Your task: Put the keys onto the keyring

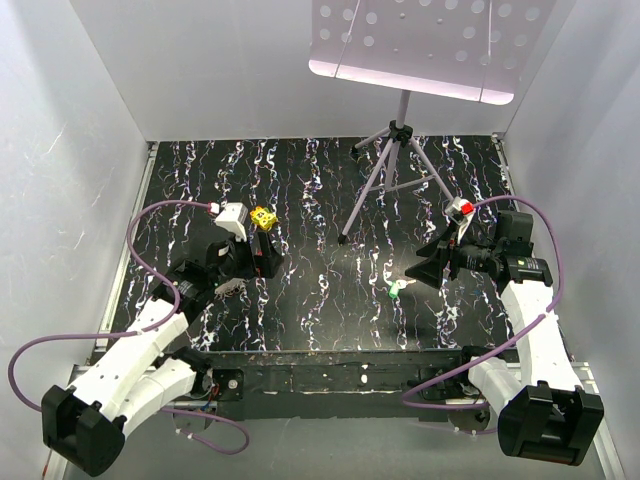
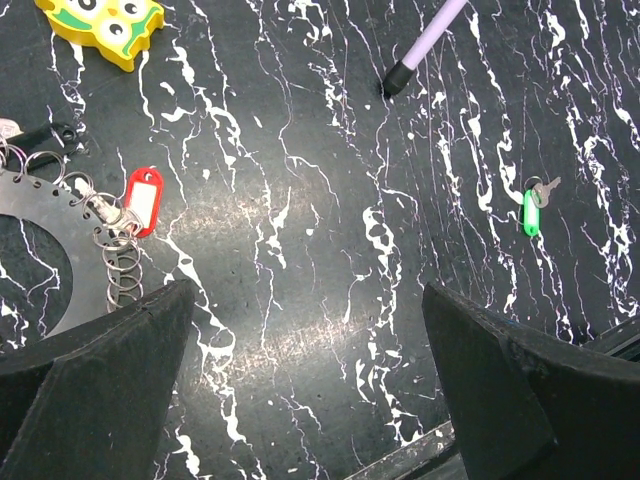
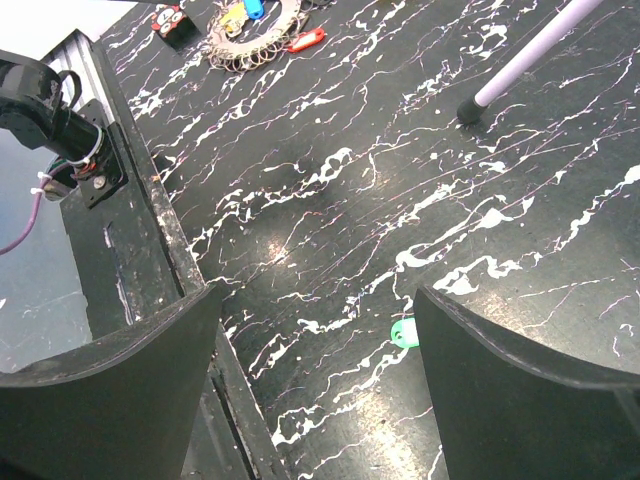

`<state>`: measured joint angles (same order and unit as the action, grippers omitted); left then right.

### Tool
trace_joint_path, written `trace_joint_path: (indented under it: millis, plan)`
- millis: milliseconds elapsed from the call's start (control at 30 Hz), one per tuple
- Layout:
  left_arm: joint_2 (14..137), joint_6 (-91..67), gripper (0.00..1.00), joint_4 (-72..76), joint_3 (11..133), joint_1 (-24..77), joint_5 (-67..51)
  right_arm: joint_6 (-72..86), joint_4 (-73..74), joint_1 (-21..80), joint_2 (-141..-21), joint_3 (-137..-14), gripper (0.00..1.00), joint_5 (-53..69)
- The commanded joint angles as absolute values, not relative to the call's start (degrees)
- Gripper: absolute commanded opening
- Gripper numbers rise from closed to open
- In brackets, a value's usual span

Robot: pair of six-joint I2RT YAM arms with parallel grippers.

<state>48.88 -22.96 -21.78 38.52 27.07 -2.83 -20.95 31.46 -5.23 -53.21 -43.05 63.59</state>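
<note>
While the right gripper (image 3: pixel 315 300) gapes, green key (image 3: pixel 404 332) just ahead of it.

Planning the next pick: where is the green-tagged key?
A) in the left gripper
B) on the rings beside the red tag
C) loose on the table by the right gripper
C: the green-tagged key lies alone on the table just ahead of the open right gripper, ungripped.

I count one green-tagged key (image 2: pixel 531 212), one red key tag (image 2: pixel 143 200), one yellow spotted block (image 2: pixel 100 25), one tripod stand (image 1: pixel 398 165). The wire rings (image 2: pixel 122 270) overlap; exact number not determinable.
</note>
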Motion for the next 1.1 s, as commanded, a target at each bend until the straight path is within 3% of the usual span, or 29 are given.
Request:
trace_joint_path:
  millis: [0, 467, 667, 900, 1067]
  plan:
    - [48.43, -22.15, 0.98, -19.16, 39.99, 26.72, -2.38, -21.62, 31.55, -5.45, -53.17, -44.38, 0.86, 64.78]
    - [49.56, -15.48, 0.98, -21.98, 40.43, 24.71, 2.46, -21.71, 31.99, -5.54, -53.35, -44.56, 0.86, 65.21]
    - [57.99, -15.73, 0.98, -24.60, 43.94, 16.36, 0.00, -21.97, 32.26, -5.45, -52.56, -44.65, 0.86, 65.39]
    - [70.12, -12.40, 0.98, -32.16, 50.62, 15.12, 1.40, -22.15, 32.78, -5.45, -52.21, -44.65, 0.86, 66.18]
    - [73.65, -9.85, 0.92, -35.68, 52.47, 15.03, 0.18, -22.24, 32.87, -5.54, -52.56, -44.65, 0.86, 66.27]
